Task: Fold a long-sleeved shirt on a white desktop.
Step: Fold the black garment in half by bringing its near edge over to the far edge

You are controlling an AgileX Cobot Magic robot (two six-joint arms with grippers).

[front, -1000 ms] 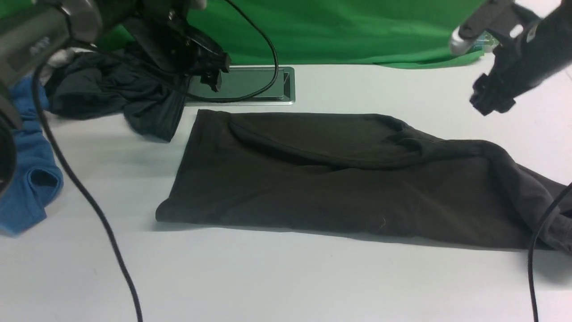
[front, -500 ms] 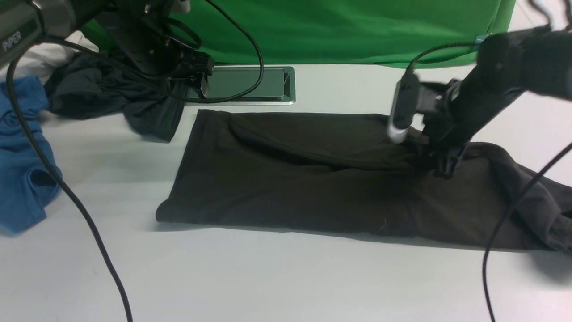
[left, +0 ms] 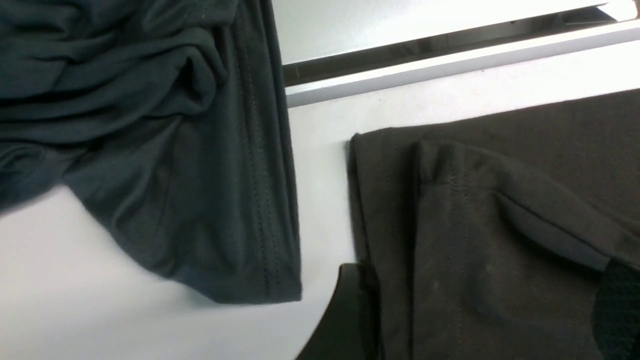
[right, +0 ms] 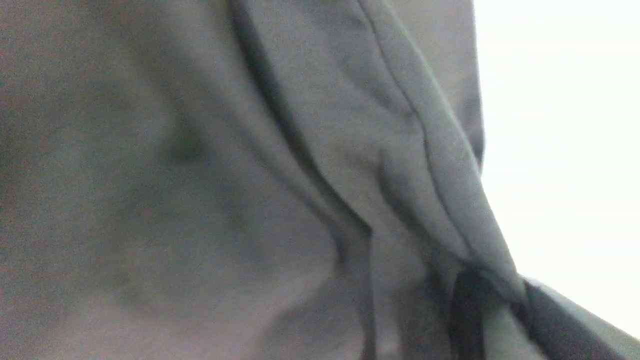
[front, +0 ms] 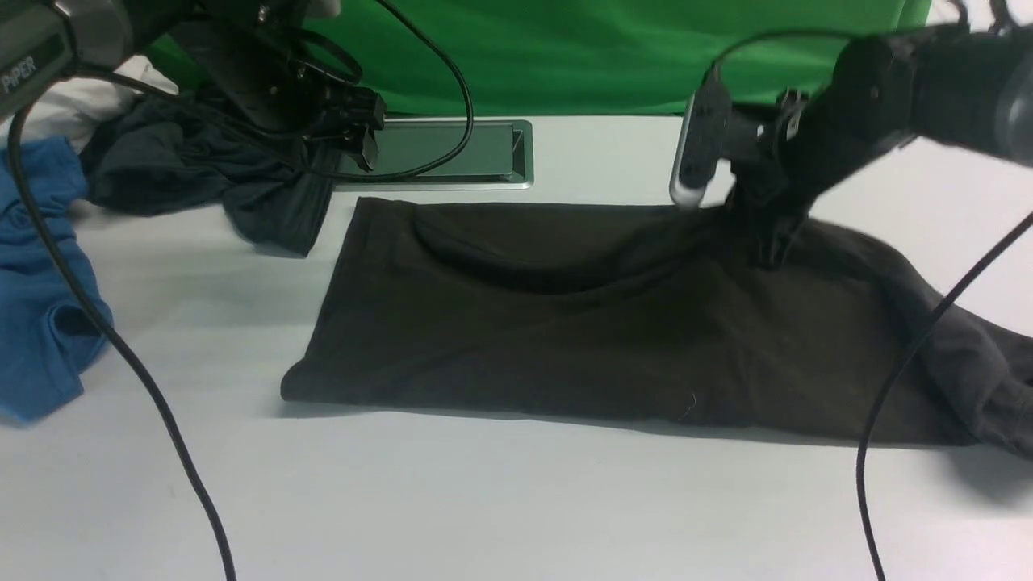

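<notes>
White counter [front: 516, 500], right arm [front: 871, 97] angled down, jaws pinching a peak of dark shirt [front: 524, 323], left arm [front: 258, 73] hovering, jaws wide.

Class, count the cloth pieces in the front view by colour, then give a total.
Dark brown shirt: 1
Dark teal-grey garment: 1
Blue garment: 1
Green cloth: 1
White cloth, partly hidden: 1
Total: 5
</notes>
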